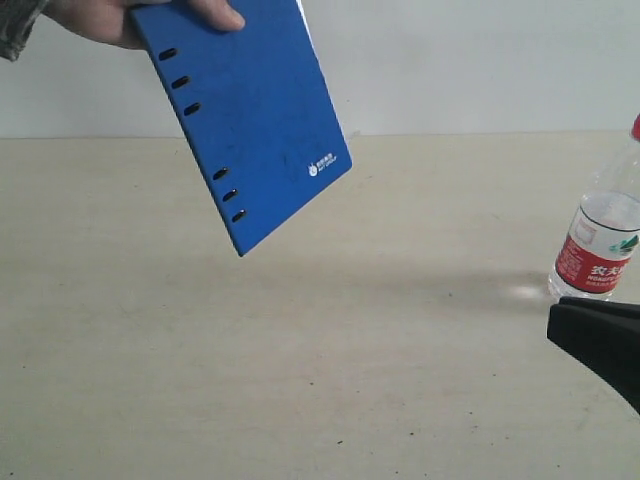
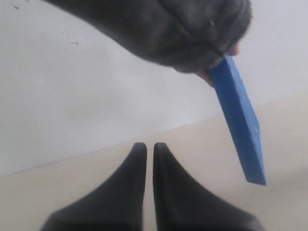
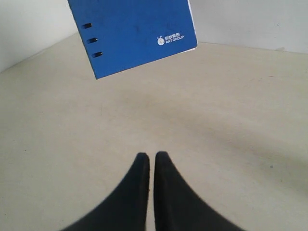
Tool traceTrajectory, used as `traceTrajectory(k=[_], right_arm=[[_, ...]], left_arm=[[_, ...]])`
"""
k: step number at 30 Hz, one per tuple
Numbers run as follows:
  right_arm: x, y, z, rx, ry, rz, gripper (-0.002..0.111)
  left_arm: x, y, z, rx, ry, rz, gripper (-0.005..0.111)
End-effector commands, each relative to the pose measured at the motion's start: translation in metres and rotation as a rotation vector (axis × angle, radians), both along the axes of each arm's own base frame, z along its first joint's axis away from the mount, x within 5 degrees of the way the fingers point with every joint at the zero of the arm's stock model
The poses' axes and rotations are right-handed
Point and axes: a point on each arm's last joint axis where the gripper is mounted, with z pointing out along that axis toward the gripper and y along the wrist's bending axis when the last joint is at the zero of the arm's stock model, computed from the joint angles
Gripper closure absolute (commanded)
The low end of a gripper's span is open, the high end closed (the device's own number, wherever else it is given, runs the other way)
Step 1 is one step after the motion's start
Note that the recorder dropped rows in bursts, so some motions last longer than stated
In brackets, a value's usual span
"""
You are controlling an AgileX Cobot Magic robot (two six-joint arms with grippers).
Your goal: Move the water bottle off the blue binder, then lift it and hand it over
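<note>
At exterior view's right edge, water bottle (image 1: 598,250) stands on bench (image 1: 300,380), seen only there. Left claw (image 2: 149,150) and right claw (image 3: 152,160) both closed, empty; hand (image 1: 105,20) holds blue binder (image 1: 255,120).

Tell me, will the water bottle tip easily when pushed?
The water bottle stands tall and narrow on the table, so a high push would probably tip it. It looks fairly full, so likely steadier low down. Its smooth plastic may slip.

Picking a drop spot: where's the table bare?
Bare: the table from near edge to far edge, left of the water bottle, including beneath the blue binder, which a hand holds aloft. Crowded: far right, water bottle and right claw.
</note>
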Motion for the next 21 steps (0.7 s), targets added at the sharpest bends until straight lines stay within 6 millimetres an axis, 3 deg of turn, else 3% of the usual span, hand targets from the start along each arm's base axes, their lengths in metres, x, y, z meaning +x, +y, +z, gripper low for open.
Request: traceTrajectory(k=[1, 4, 8, 13, 21], right_arm=[[0.000, 0.000, 0.000, 0.002, -0.004, -0.001, 0.109], [0.000, 0.000, 0.000, 0.002, -0.004, -0.001, 0.109], [0.000, 0.000, 0.000, 0.001, -0.007, -0.006, 0.109], [-0.001, 0.000, 0.000, 0.004, -0.004, 0.001, 0.109], [-0.001, 0.000, 0.000, 0.003, -0.006, 0.001, 0.109]], left_arm=[[-0.020, 0.000, -0.036, -0.059, 0.004, 0.005, 0.102], [-0.031, 0.006, -0.056, -0.173, -0.041, 0.066, 0.102], [-0.026, 0.008, -0.077, -0.262, 0.031, 0.095, 0.102], [-0.017, 0.015, -0.080, -0.330, 0.090, 0.177, 0.102], [-0.015, 0.034, -0.077, -0.410, 0.042, 0.378, 0.102]])
